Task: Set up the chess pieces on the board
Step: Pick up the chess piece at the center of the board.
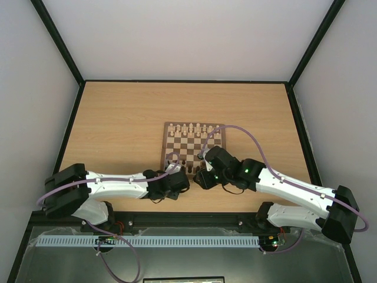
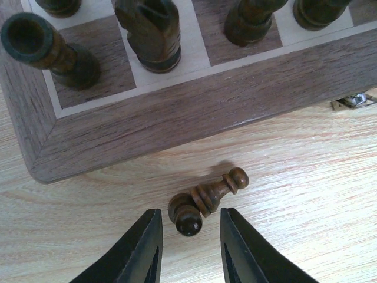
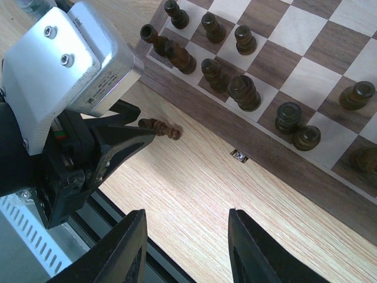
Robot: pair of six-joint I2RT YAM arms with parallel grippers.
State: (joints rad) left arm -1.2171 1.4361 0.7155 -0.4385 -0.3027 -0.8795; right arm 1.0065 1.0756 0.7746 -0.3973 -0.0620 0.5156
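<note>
A dark pawn [image 2: 209, 197] lies toppled on the worktop [image 2: 306, 177], just beside the near border of the board [image 2: 177, 118]. It is best gripped at its base, centred between the tips, lest it roll. The left claw [image 2: 189, 217] is held low, partly open, flanking that base, nothing gripped. The right claw [image 3: 187, 217] is held open, empty.

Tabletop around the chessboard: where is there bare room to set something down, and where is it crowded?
Free: the light wooden tabletop left of the checkered wooden chessboard, right of it, and beyond its far edge. Crowded: the board's near edge, where the left gripper and right gripper hang beside a fallen dark brown pawn.
</note>
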